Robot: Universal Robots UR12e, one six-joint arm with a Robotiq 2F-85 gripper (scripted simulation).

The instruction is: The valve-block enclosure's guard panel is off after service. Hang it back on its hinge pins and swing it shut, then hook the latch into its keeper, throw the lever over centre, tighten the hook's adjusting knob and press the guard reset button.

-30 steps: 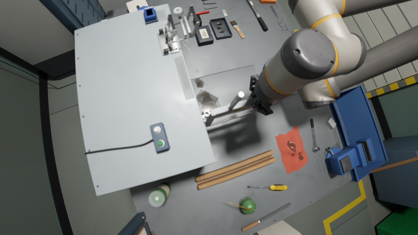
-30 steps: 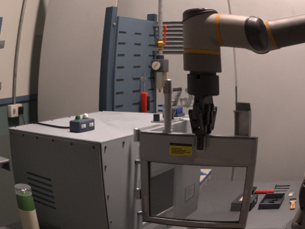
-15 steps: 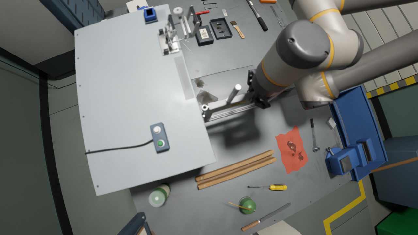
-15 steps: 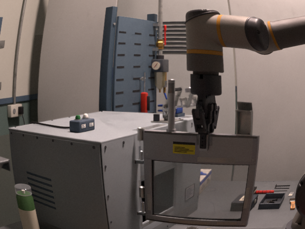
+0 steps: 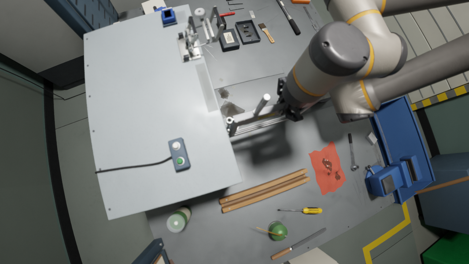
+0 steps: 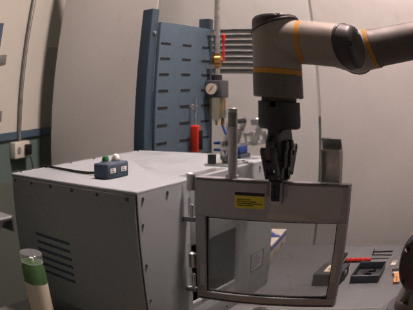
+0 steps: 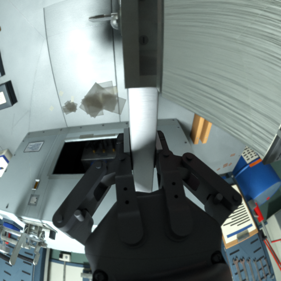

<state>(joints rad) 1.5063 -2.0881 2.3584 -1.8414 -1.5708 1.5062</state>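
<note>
My gripper (image 6: 275,188) (image 7: 142,146) points straight down over the guard panel (image 6: 270,233) (image 5: 259,120). The panel is a grey frame with a clear window and a yellow label. It hangs upright beside the grey valve-block enclosure (image 5: 147,111) (image 6: 100,227), standing out at an angle from the enclosure's open side. Its hinge edge (image 6: 190,213) is next to the enclosure's corner. A metal post (image 6: 232,143) (image 5: 262,102) rises from the panel's top edge. The latch assembly (image 5: 193,41) sits on the enclosure's top at the far end. The button box (image 5: 179,154) (image 6: 110,168) sits on the top too. The gripper is closed on the panel's top edge.
The workbench (image 5: 278,184) carries wooden slats (image 5: 264,190), a red rag (image 5: 327,167), a yellow screwdriver (image 5: 301,210), a knife (image 5: 296,244) and a green can (image 5: 277,230). A blue vise (image 5: 393,177) stands at the bench's right edge. Trays (image 5: 239,34) lie behind the panel.
</note>
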